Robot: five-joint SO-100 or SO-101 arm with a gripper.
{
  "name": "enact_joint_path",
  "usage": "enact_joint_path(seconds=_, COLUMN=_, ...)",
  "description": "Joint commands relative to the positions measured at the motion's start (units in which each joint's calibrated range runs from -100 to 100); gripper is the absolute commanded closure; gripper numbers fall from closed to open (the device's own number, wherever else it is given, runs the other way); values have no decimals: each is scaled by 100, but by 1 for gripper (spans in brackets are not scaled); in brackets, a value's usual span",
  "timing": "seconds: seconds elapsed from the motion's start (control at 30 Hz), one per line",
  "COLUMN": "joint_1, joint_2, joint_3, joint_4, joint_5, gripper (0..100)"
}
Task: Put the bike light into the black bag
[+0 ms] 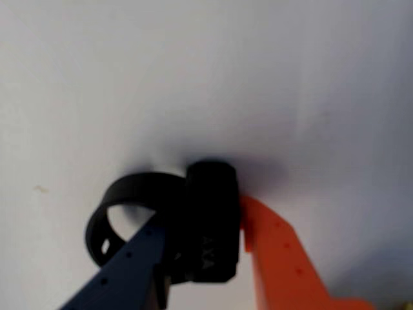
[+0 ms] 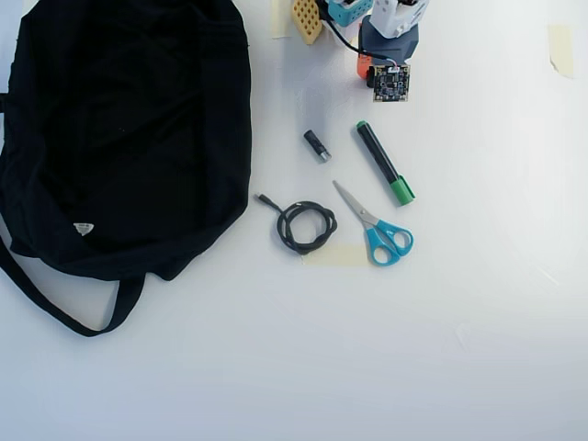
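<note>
In the wrist view the bike light (image 1: 211, 216), a chunky black block with a looped rubber strap (image 1: 122, 194) on its left, rests on the white table. My gripper (image 1: 203, 216) is shut on it: the blue finger (image 1: 132, 265) presses its left side and the orange finger (image 1: 277, 252) its right. In the overhead view the arm (image 2: 393, 28) is at the top right of centre, and it hides the light. Only a bit of the orange finger (image 2: 364, 66) shows. The black bag (image 2: 119, 129) lies at the left with its strap (image 2: 55, 308) and white tag (image 2: 84, 228).
In the overhead view, below the arm and to the right of the bag lie a small black-and-silver cylinder (image 2: 317, 145), a green-capped marker (image 2: 385, 163), blue-handled scissors (image 2: 377, 228) and a coiled black cable (image 2: 305, 226). Tape pieces (image 2: 560, 46) are stuck on the table.
</note>
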Motion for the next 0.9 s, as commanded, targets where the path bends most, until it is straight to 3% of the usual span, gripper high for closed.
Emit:
enact_joint_path(seconds=0.0, joint_1=-61, joint_2=-85, joint_3=-462, joint_4=-64, joint_5=15, gripper=98)
enact_joint_path(seconds=0.3, joint_1=-91, joint_2=-77, joint_3=-1899, joint_4=5, joint_5=89, gripper=98)
enact_joint_path(seconds=0.5, joint_1=13, joint_2=-77, joint_3=-2789, joint_4=14, joint_5=655, gripper=98)
enact_joint_path(seconds=0.87, joint_1=1001, joint_2=-85, joint_3=-3741, joint_4=14, joint_5=949, gripper=98)
